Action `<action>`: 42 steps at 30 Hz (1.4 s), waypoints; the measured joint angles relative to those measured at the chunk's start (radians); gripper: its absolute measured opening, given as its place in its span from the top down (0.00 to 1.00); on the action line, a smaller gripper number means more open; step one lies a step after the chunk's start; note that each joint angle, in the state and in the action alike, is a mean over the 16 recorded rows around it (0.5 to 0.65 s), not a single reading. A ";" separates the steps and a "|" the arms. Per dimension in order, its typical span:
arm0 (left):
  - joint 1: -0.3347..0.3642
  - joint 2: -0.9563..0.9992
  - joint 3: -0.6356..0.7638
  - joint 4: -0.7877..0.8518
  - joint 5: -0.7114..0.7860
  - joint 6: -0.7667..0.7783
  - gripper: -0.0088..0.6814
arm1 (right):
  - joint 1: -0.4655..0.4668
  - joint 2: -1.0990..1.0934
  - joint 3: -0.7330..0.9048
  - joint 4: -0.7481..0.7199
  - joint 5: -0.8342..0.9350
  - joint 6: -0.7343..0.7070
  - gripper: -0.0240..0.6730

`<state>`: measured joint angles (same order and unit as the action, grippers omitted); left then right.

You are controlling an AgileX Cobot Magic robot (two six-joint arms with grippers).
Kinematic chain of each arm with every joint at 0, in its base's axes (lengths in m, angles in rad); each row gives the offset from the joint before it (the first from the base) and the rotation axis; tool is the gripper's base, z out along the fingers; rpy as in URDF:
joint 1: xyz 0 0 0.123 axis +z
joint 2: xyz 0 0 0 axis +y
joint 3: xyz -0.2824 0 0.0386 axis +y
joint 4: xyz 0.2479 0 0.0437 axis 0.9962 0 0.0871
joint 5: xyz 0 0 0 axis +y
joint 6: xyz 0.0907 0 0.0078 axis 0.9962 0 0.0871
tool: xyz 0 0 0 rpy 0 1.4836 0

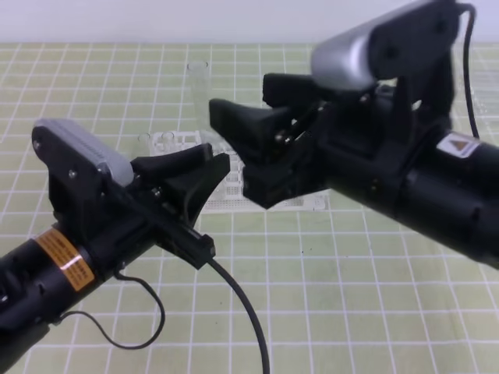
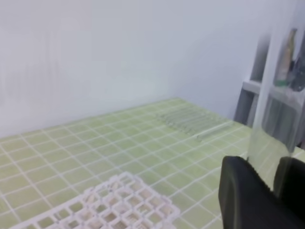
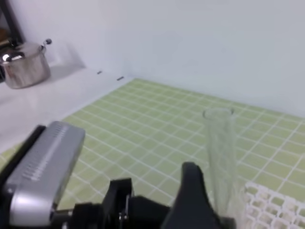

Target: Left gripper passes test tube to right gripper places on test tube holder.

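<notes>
From the exterior high view, the test tube (image 1: 199, 87) stands upright, clear and nearly invisible against the green-gridded tabletop (image 1: 351, 280), pinched low in the left claw (image 1: 204, 162). The right claw (image 1: 251, 125) is spread just beside it. The arms hide most of the white test tube holder (image 1: 234, 187).

In the left wrist view, the tube (image 2: 271, 114) rises between black fingers (image 2: 240, 191), its top cut off.

In the right wrist view, the tube's (image 3: 221, 152) open rim shows; its bottom is hidden.

A green grid-patterned mat (image 1: 327, 265) covers the table before a plain white wall (image 2: 119, 57); a steel pot (image 3: 24, 64) stands off its edge.
</notes>
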<state>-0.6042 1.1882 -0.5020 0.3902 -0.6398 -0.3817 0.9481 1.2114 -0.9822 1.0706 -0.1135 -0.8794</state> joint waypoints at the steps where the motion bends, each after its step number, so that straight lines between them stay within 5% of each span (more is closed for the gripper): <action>1: 0.000 0.003 0.001 -0.001 -0.010 -0.002 0.98 | 0.000 0.007 -0.007 -0.001 -0.001 0.000 0.91; 42: 0.001 0.011 0.005 0.049 0.006 -0.150 0.98 | 0.001 0.220 -0.144 -0.062 -0.094 -0.002 0.91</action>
<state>-0.6037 1.1989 -0.4965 0.4396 -0.6341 -0.5319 0.9487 1.4315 -1.1259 1.0088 -0.2071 -0.8812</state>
